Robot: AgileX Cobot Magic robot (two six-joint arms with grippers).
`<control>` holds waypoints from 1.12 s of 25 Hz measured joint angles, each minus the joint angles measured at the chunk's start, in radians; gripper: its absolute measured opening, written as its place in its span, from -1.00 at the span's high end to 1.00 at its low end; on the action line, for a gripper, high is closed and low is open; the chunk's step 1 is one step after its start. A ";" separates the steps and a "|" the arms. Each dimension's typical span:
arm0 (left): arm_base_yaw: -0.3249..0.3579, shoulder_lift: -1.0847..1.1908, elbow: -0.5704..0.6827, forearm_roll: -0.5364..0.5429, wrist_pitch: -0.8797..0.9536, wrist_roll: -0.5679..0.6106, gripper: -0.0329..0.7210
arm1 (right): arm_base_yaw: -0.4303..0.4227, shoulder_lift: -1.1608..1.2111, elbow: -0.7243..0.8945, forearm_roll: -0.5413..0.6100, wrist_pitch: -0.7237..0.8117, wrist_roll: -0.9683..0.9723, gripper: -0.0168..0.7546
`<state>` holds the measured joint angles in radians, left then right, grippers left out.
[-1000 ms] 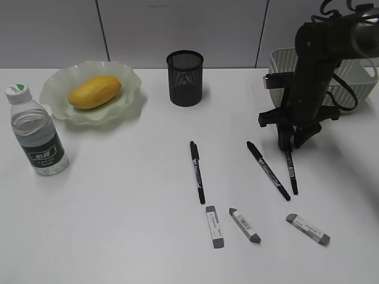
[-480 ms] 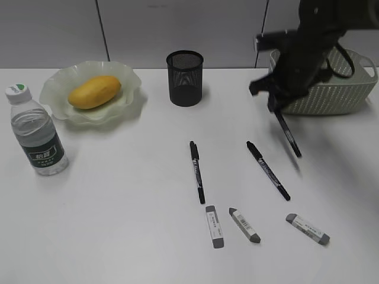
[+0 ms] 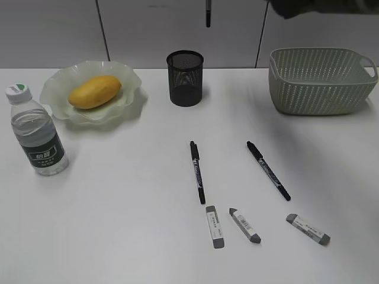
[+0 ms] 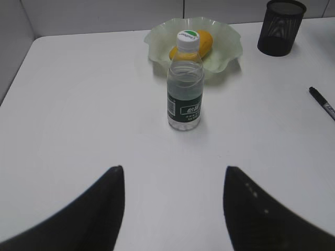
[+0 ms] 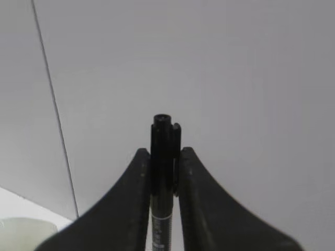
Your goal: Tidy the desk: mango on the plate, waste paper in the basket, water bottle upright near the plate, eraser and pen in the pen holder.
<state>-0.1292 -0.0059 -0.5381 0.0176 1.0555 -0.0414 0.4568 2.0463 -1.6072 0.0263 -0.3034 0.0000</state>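
My right gripper [image 5: 165, 157] is shut on a black pen [image 5: 163, 141]. In the exterior view that pen [image 3: 208, 14] hangs upright at the top edge, high above the black mesh pen holder [image 3: 185, 77]. Two more pens [image 3: 197, 171] [image 3: 267, 169] and three grey erasers [image 3: 215, 226] [image 3: 244, 225] [image 3: 308, 229] lie on the desk [image 3: 118, 195]. The mango [image 3: 94, 91] lies on the green plate [image 3: 127, 74]. The water bottle [image 3: 35, 131] stands upright in front of the plate. My left gripper [image 4: 174, 168] is open and empty, in front of the bottle [image 4: 184, 83]. No waste paper shows.
The green basket [image 3: 320, 83] stands at the back right; its inside is hidden. A piece of the right arm [image 3: 308, 6] shows at the top right edge. A grey panelled wall runs behind the desk.
My right arm has lifted a pen off the desk in front of the basket and carried it up and to the left, to above the pen holder. The arm has nearly left the exterior view.
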 joint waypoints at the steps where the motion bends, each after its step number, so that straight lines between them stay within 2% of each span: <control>1: 0.000 0.000 0.000 0.000 0.000 0.000 -0.27 | 0.006 0.025 0.000 -0.006 -0.069 0.000 0.61; 6: 0.000 0.000 0.000 0.000 0.000 0.000 -0.27 | 0.014 0.149 0.002 -0.076 -0.293 0.012 0.61; 10: 0.000 0.000 0.000 0.000 0.000 0.000 -0.27 | 0.014 0.215 -0.004 -0.088 -0.305 0.044 0.61; 11: 0.000 0.000 0.000 0.000 0.000 0.000 -0.27 | 0.014 0.222 -0.005 -0.089 -0.293 0.049 0.55; 12: 0.000 0.000 0.000 0.000 0.000 0.000 -0.27 | 0.014 0.227 -0.006 -0.089 -0.279 0.052 0.40; 15: 0.000 0.000 0.000 0.000 0.000 0.000 -0.27 | 0.015 0.228 -0.008 -0.091 -0.235 0.059 -0.26; 16: 0.000 0.000 0.000 0.000 0.000 0.000 -0.27 | 0.015 0.224 -0.008 -0.092 -0.205 0.062 -0.42; 18: 0.000 0.000 0.000 0.000 0.000 0.000 -0.27 | 0.015 0.191 -0.008 -0.092 -0.094 0.065 -0.54; 20: 0.000 0.000 0.000 0.000 0.000 0.000 -0.27 | 0.015 0.124 -0.008 -0.100 0.090 0.066 -0.52; 24: 0.000 0.000 0.000 0.000 0.000 0.000 -0.27 | 0.015 -0.072 -0.012 -0.116 0.542 0.056 -0.34; 26: 0.000 0.000 0.000 0.000 0.000 0.000 -0.27 | 0.015 -0.165 -0.009 -0.127 0.841 0.050 -0.21; 28: 0.000 0.000 0.000 0.000 0.000 0.000 -0.27 | 0.015 -0.255 0.043 -0.132 1.058 0.033 -0.10</control>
<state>-0.1292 -0.0059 -0.5381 0.0176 1.0555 -0.0414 0.4715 1.7910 -1.5646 -0.1055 0.7550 0.0330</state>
